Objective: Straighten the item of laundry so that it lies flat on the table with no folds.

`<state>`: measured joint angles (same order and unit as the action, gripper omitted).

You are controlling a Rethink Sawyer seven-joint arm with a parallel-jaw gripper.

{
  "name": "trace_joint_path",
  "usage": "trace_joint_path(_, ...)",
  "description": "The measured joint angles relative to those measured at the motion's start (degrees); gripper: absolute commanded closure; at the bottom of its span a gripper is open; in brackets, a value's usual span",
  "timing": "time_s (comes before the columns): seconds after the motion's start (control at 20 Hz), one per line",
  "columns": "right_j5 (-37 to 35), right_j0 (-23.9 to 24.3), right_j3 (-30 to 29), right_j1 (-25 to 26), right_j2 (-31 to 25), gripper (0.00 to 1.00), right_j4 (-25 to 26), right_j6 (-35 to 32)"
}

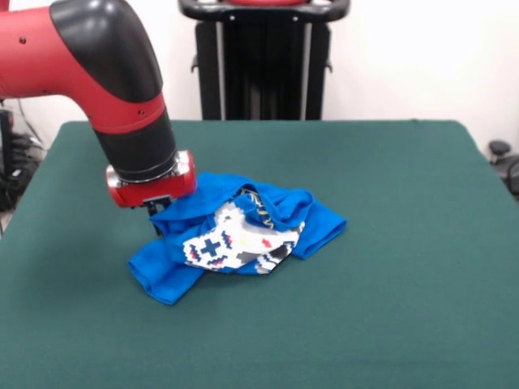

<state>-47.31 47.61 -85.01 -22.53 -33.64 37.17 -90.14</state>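
Observation:
The bright blue T-shirt (243, 231) lies crumpled in the middle of the dark green table (405, 243). Its white pixel-art controller print (235, 243) shows in a bunched fold, with a bit of yellow lettering above it. One blue flap reaches toward the front left, another toward the right. My gripper (160, 220) comes down at the shirt's left edge, under the red and black arm. Its lower part is sunk into or behind the cloth, so its state is hidden.
The robot's black pedestal (263, 57) stands at the table's far side. Green tabletop spreads wide around the shirt on all sides. A dark object (501, 154) shows past the table's right edge.

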Motion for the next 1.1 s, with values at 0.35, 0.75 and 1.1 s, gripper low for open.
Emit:
trace_joint_path(0.35,-0.07,-0.01,-0.09,-0.35,0.00,1.00,0.17,0.00)
trace_joint_path(0.75,-0.08,0.24,-2.43,-8.14,-0.01,1.00,0.33,0.00)
trace_joint_path(1.1,-0.08,0.63,-5.27,-16.07,-0.01,1.00,0.40,0.00)
